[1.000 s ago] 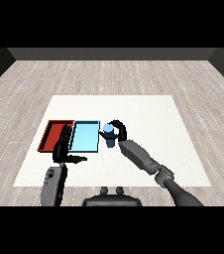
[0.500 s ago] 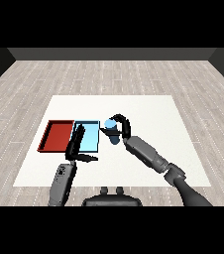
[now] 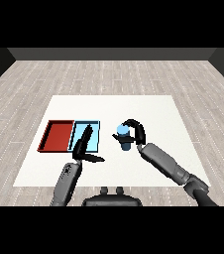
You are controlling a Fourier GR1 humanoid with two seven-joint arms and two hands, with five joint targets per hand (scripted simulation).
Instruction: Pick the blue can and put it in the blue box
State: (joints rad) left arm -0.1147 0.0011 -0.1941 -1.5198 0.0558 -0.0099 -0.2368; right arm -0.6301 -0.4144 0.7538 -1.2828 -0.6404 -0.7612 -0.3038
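Since a second ago the right hand (image 3: 135, 132), fingers curled round the small blue cylindrical can (image 3: 124, 137), has lifted it clear, at three o'clock of the light blue rectangular tray (image 3: 95, 133), while the left hand (image 3: 84, 147), fingers straight, now lies over that tray

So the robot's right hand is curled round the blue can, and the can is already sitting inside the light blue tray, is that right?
Not quite. The right hand is curled round the blue can, but the head view shows the can to the right of the light blue tray, apart from it and not in it.
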